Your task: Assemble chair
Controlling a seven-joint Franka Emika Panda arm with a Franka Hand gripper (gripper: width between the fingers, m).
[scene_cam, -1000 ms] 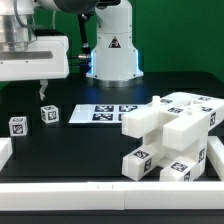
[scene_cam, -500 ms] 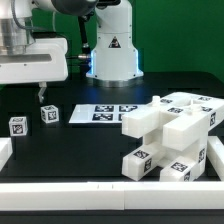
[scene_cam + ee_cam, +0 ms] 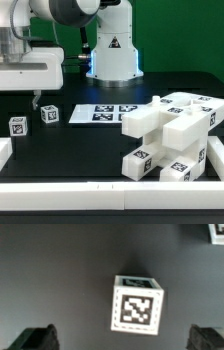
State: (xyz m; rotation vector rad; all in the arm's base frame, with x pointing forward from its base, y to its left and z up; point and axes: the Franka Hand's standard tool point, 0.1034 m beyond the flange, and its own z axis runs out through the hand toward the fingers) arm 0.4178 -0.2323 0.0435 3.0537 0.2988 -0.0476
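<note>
1. I am watching the gripper [image 3: 37, 97] hanging over the black table [image 3: 90, 150] on the exterior view's left, its tips clear of the surface
2. Wrist view is showing both dark fingertips [image 3: 38, 339] spread wide with nothing between them; I am logging the claw as wide and empty
3. A tagged chair block [image 3: 138, 305] is standing upright on the table just ahead of the fingertips, roughly centred between them and not touching either
4. Exterior view is showing two loose chair pieces under that arm: the outer small block [image 3: 17, 125] and the inner small block [image 3: 49, 114], standing apart. I cannot tell which one the wrist camera is seeing
5. The stacked chair parts [image 3: 170, 135], chunky white tagged blocks, are sitting on the exterior view's right, well apart from the gripper
6. The marker board [image 3: 100, 114] is lying flat between the inner small block and the stacked chair parts, in front of the robot base [image 3: 110, 50]
</note>
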